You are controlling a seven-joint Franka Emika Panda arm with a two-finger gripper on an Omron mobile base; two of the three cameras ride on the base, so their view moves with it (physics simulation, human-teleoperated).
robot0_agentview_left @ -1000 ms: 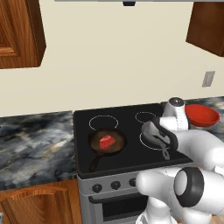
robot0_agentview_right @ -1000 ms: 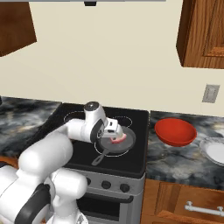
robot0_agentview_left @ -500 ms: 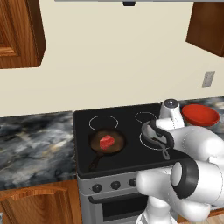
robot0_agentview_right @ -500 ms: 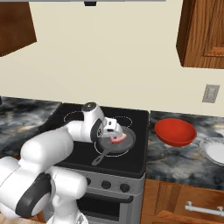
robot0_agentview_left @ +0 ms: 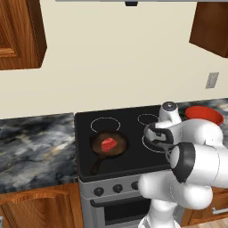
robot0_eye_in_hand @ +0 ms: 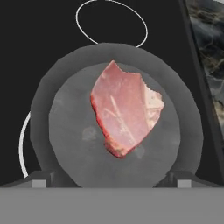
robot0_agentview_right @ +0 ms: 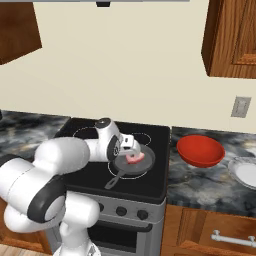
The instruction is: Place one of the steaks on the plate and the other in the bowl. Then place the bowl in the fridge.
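The arm is bent low over the stove, and its pincer (robot0_agentview_right: 131, 149) hangs right above the paler pink steak (robot0_eye_in_hand: 127, 114) with its jaws spread wide and nothing between them. That steak lies in the middle of a dark frying pan (robot0_eye_in_hand: 65, 131) directly beneath the pincer, the two finger tips (robot0_eye_in_hand: 37, 180) standing clear on either side of the meat. So the step in hand looks like the first pick: reaching for this steak, with nothing yet moved to plate or bowl.

Next, I'd say the pincer has to drop straight down until the tips straddle the chunk, close on it, and lift it clear of the pan rim before carrying it off.

Counting: two steaks, the pink one under the pincer and a bright red steak (robot0_agentview_left: 109, 144) in a second pan (robot0_agentview_left: 109, 146), on the other side of the stove from the pincer. Two pans, then. One red bowl (robot0_agentview_right: 200, 150) sits empty on the tabletop (robot0_agentview_right: 200, 182) beyond the stove, to the pincer's far side, and one white plate (robot0_agentview_right: 246, 172) lies just past the bowl, though it is cut off at the picture's edge, so I can't say whether it's bare.
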